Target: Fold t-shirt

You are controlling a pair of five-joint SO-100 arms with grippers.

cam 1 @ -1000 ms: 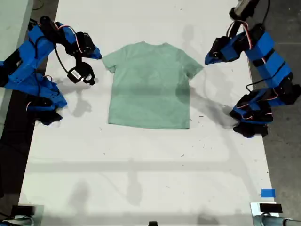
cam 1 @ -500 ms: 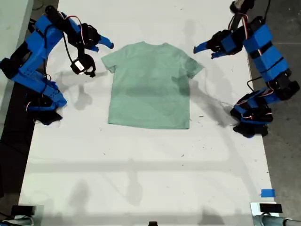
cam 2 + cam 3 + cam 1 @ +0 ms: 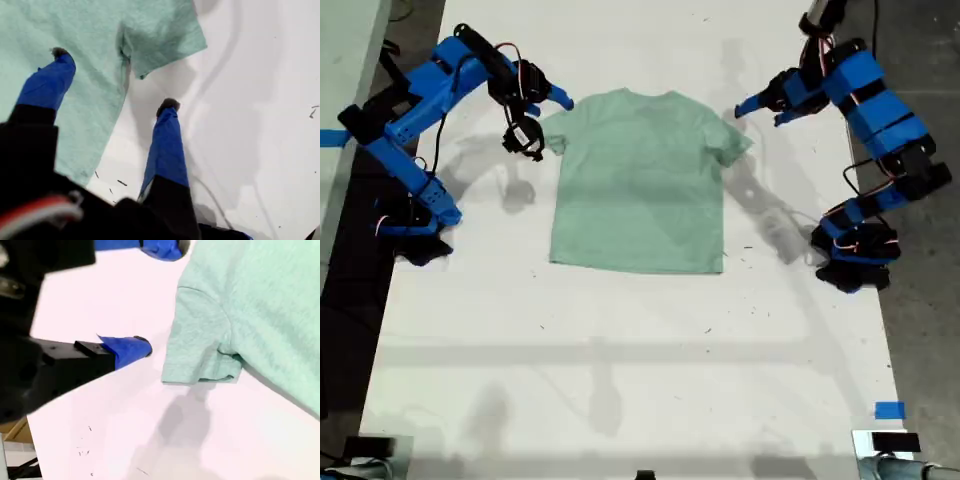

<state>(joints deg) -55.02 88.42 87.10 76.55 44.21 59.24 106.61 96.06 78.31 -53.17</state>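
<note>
Though flat, t-shirt (image 3: 638,185) between my first gripper (image 3: 114,78) and my second gripper (image 3: 154,297)

The t-shirt (image 3: 638,182) lies flat on the counter (image 3: 620,360), in the upper middle of the exterior view, neck toward the top edge and hem toward the bottom. An arm stands at each side of that view. One end effector (image 3: 757,103) hangs above the sleeve on the exterior view's right; the other end effector (image 3: 542,112) hangs by the sleeve on the exterior view's left. A tape piece (image 3: 889,410) lies on the counter at the exterior view's lower right, well apart from the shirt.
</note>
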